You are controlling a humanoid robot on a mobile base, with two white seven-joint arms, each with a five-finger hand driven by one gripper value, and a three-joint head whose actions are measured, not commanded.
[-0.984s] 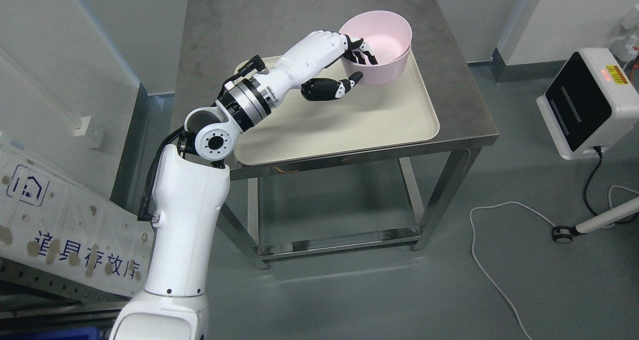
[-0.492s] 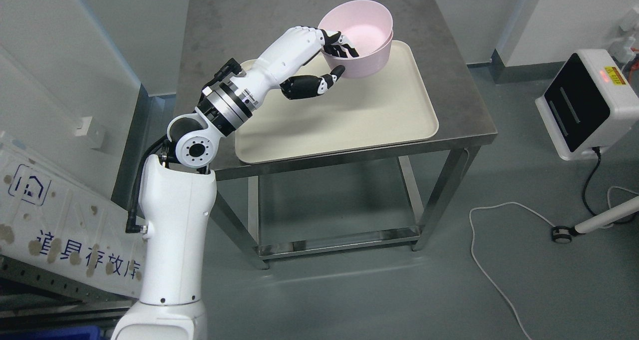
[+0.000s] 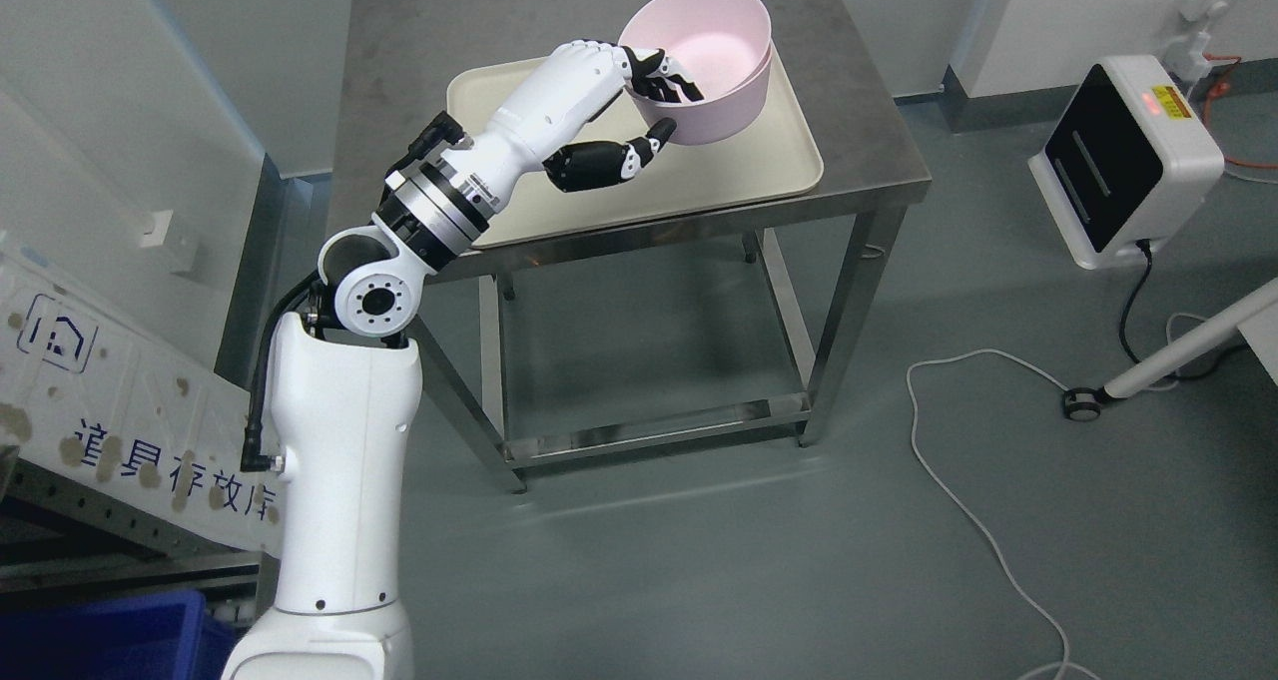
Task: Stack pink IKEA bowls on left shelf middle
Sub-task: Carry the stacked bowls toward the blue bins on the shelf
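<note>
Left hand (image 3: 639, 111) grips the pink bowls (image 3: 704, 76) at their near-left rim: black fingers (image 3: 667, 79) hooked over the edge into the inside, thumb (image 3: 654, 141) pressed on the outer wall from below. Looks like two bowls nested, w/ a second rim line showing at the 3 o'clock side. Stack is tilted, opening facing up and a bit toward the camera, and sits over the far-right part of the cream tray (image 3: 729, 166); can't tell if its base touches the tray or is clear of it.

Tray lies on the steel desk (image 3: 859, 111), taking up most of the near half of the top. Left arm comes in from approx 7 o'clock, white forearm crossing the tray's left edge.

Off the desk: white/black box unit (image 3: 1123, 161) w/ a red light at 3 o'clock on the floor, white cable (image 3: 958, 500) looping across the floor at 4–5 o'clock, blue bin (image 3: 110, 635) at the 8 o'clock corner, white printed panel (image 3: 120, 410) at 9 o'clock.
</note>
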